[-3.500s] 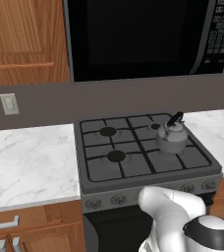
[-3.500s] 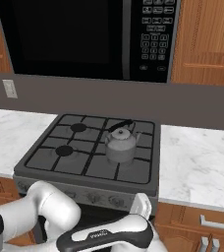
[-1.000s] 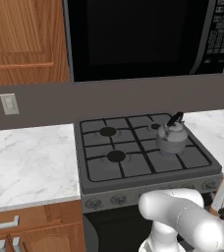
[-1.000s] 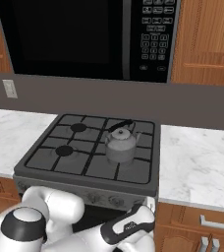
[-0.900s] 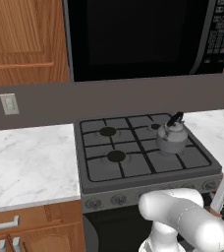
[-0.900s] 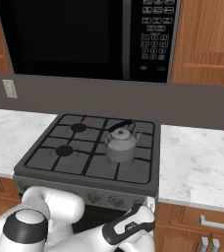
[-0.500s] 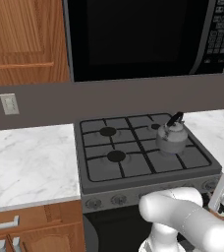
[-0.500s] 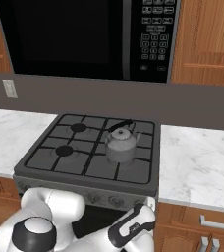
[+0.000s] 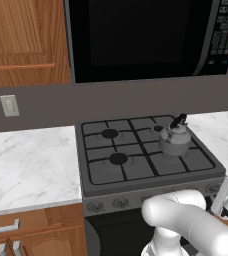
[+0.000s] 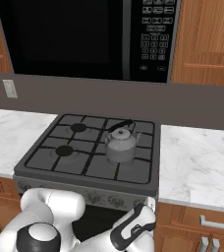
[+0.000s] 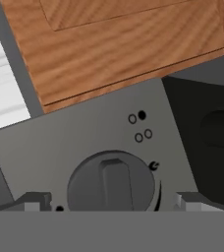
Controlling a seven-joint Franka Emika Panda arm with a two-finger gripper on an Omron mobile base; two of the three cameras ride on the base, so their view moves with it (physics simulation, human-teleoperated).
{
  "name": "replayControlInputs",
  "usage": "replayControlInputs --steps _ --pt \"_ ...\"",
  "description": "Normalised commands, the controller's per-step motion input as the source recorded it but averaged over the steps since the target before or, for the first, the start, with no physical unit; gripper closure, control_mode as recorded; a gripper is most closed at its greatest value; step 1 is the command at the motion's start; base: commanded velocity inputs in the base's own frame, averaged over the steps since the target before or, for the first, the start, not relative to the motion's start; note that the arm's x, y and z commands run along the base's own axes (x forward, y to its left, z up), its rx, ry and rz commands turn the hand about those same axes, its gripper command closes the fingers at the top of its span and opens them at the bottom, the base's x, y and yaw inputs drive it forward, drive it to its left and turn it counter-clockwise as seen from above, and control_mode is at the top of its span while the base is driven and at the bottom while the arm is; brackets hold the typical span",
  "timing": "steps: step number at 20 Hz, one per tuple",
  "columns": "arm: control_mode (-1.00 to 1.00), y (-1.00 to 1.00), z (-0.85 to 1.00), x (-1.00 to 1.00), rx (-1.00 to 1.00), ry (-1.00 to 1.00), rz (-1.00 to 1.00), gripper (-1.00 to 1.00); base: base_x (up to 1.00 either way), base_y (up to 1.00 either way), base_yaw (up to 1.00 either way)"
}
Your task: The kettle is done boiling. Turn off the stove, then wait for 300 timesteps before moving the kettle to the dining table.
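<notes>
At the stove's (image 9: 151, 155) near right corner, the gripper (image 11: 111, 201) faces a front knob (image 11: 113, 182), jaws spread wide either side, apparently ready to switch off the burner under the kettle (image 10: 120, 142) sitting far right.

The white Franka arm with dark joints (image 10: 60, 216) folds low and reaches forward to its right. Its two-finger gripper (image 11: 111, 201) has jaws spread wide, apparently gripping nothing, though the fingertips (image 11: 35, 201) barely show.
</notes>
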Motion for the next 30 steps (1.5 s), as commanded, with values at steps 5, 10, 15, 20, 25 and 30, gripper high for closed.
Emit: replayControlInputs --steps 5,10,15,20,25,30 --pt "-1.00 0.00 -0.03 0.07 0.00 -0.01 0.00 -1.00 0.00 0.00 0.00" --pt "-1.00 0.00 -0.03 0.08 0.00 0.00 0.00 -1.00 0.00 0.00 0.00" --pt "-1.00 0.00 -0.05 0.10 0.00 0.00 0.00 -1.00 0.00 0.00 0.00" --pt "-1.00 0.00 -0.05 0.11 0.00 0.00 0.00 -1.00 0.00 0.00 0.00" --pt "-1.00 0.00 -0.08 0.13 0.00 0.00 0.00 -1.00 0.00 0.00 0.00" --pt "-1.00 0.00 -0.07 0.14 0.00 0.00 0.00 -1.00 0.00 0.00 0.00"
